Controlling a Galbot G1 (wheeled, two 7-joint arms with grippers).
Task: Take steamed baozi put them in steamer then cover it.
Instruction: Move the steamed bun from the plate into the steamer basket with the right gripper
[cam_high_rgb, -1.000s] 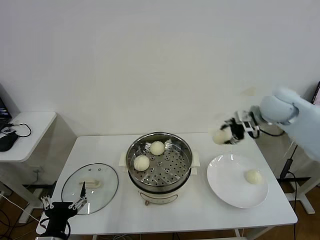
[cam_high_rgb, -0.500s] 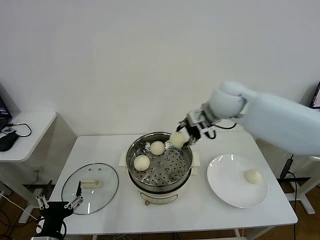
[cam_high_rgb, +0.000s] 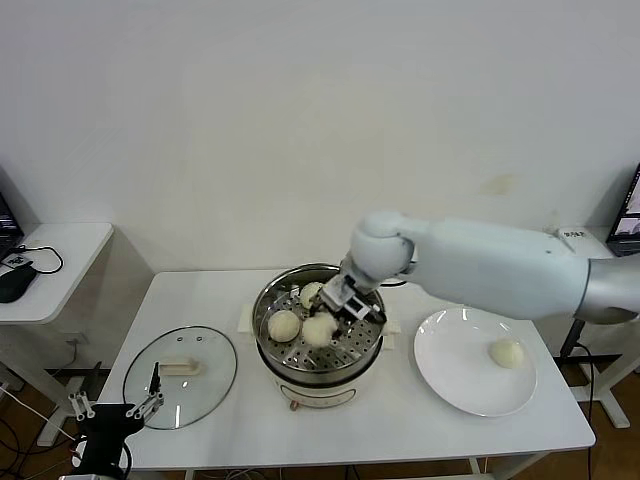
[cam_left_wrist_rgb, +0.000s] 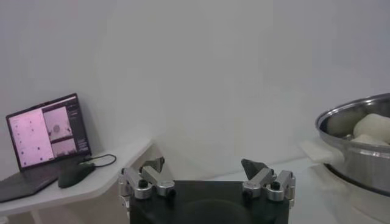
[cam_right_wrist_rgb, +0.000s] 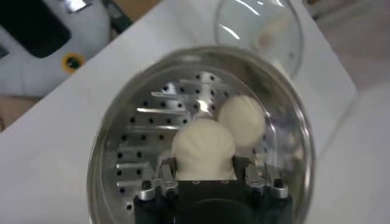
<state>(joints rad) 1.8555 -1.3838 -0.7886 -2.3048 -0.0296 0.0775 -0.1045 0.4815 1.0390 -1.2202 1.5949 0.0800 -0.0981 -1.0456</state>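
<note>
**Third bun held over the steamer basket, one bun left on the plate**

Going left to right, we start at the side table (cam_high_rgb: 50, 265) with a black mouse (cam_high_rgb: 12, 283) on it; our left wrist view adds an open laptop (cam_left_wrist_rgb: 46, 140) there, which the head view cuts off at its edge. Our left gripper (cam_high_rgb: 112, 412) hangs above the front left corner of the white table (cam_high_rgb: 330, 430), jaws spread wide and holding nothing. Just beyond it lies the cover (cam_high_rgb: 180, 376), one glass lid flat on the tabletop with its cream handle up, well apart from the pot.

In the middle stands the steamer (cam_high_rgb: 318, 325). We count four steamed baozi (cam_high_rgb: 284, 325) in all: two resting on the perforated floor, a third clamped in our right gripper (cam_high_rgb: 330, 322), and a fourth lying alone on the white plate (cam_high_rgb: 452, 385) to the right. The right gripper's fingers are closed on the sides of that third bun, low inside the basket rim; whether the bun already touches the floor we cannot tell.

Open room remains in the front and right parts of the basket, and bare tabletop runs along the front edge. Our right wrist view shows the held bun just beside one resting bun, with the lid beyond the rim; it shows only two buns, as the third is hidden there.
</note>
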